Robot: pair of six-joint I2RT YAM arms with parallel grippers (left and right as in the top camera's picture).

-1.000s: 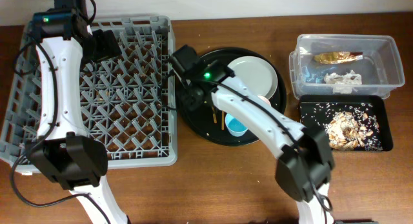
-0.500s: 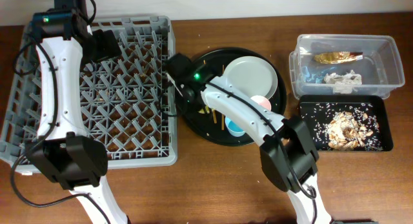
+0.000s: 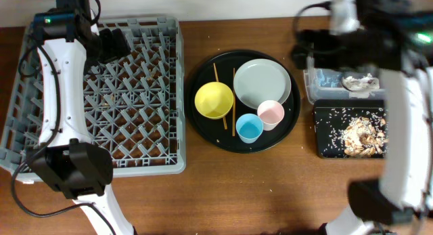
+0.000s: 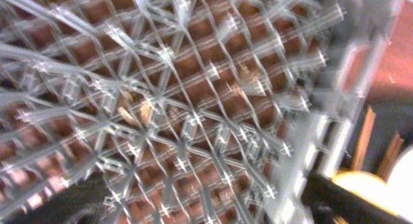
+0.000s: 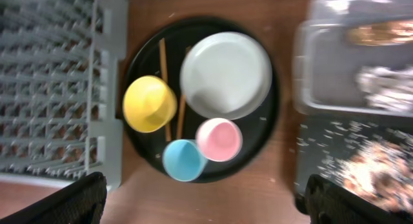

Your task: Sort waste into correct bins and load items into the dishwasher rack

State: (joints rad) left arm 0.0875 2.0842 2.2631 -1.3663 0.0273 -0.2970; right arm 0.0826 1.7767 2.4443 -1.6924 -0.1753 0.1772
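On the round black tray (image 3: 203,130) sit the yellow bowl (image 3: 214,99), the grey-green plate (image 3: 262,84), the pink cup (image 3: 270,114), the blue cup (image 3: 249,128) and two chopsticks (image 3: 234,116). My right gripper (image 5: 205,185) hangs high above this tray, wide open and empty, with its fingers (image 5: 77,201) at the frame's lower corners. My left gripper (image 3: 111,42) hovers open over the far side of the dishwasher rack (image 3: 169,164), holding nothing. The left wrist view is blurred and shows mostly rack lattice (image 4: 193,121).
The clear tub (image 3: 323,86) at the right holds tissue (image 3: 358,81) and a wrapper (image 5: 377,33). The shallow black tray (image 3: 331,147) in front of it holds food scraps (image 3: 358,135). The blurred right arm (image 3: 379,45) covers part of both.
The right arm has swung up and right from the round tray's left side to above the bins, and its jaws opened. The yellow bowl now shows. The left gripper barely moved.
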